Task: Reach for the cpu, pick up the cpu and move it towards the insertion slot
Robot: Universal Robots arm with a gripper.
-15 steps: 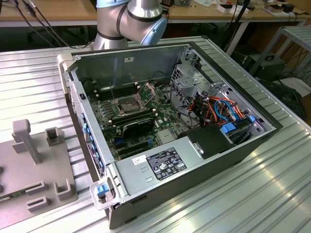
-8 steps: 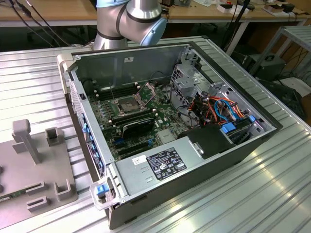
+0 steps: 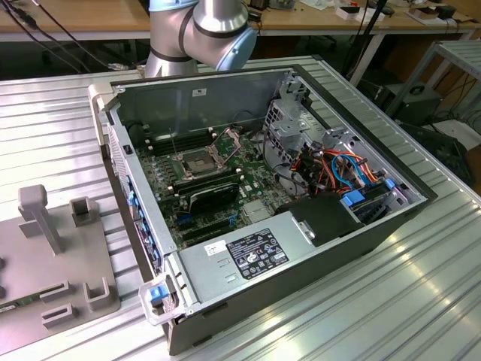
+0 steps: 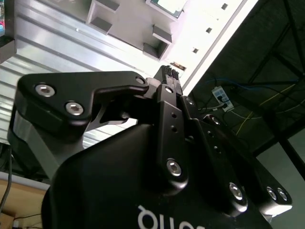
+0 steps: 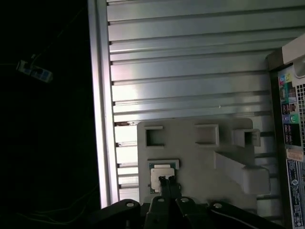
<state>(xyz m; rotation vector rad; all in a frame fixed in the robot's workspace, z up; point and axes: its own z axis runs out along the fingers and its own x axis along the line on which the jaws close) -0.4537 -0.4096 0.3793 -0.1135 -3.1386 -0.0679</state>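
Closest to the lens in the second wrist view is the tool (image 4: 168,74), its black body spreading across the foreground and narrowing to ribbed tips. Its 2 fingers (image 5: 162,188) are pressed together and grip nothing; in the first wrist view they rise as a narrow dark pair with no gap between them.

Just past those tips in the first wrist view lies the cpu (image 5: 162,174), a small pale square resting flat in a framed seat near 1 edge of a grey fixture (image 5: 200,157). The tips overlap the chip's near edge in that picture. The second wrist view, looking along the tool from the other side, shows them hanging apart from the fixture (image 4: 128,28).

The fixture carries several raised blocks and square pockets and sits on the ribbed aluminium surface (image 5: 190,71). Beside it stands the rear panel of the computer case (image 5: 290,119).

The exterior view gives what the wrist cameras leave out. The computer case (image 3: 248,259) lies open on the surface (image 3: 421,301), with the insertion slot (image 3: 194,162) on the green board (image 3: 252,184), well apart from the fixture (image 3: 83,256) at the exterior view's left. A metal frame stands tilted up beside the slot. The arm (image 3: 199,26) shows behind the case.
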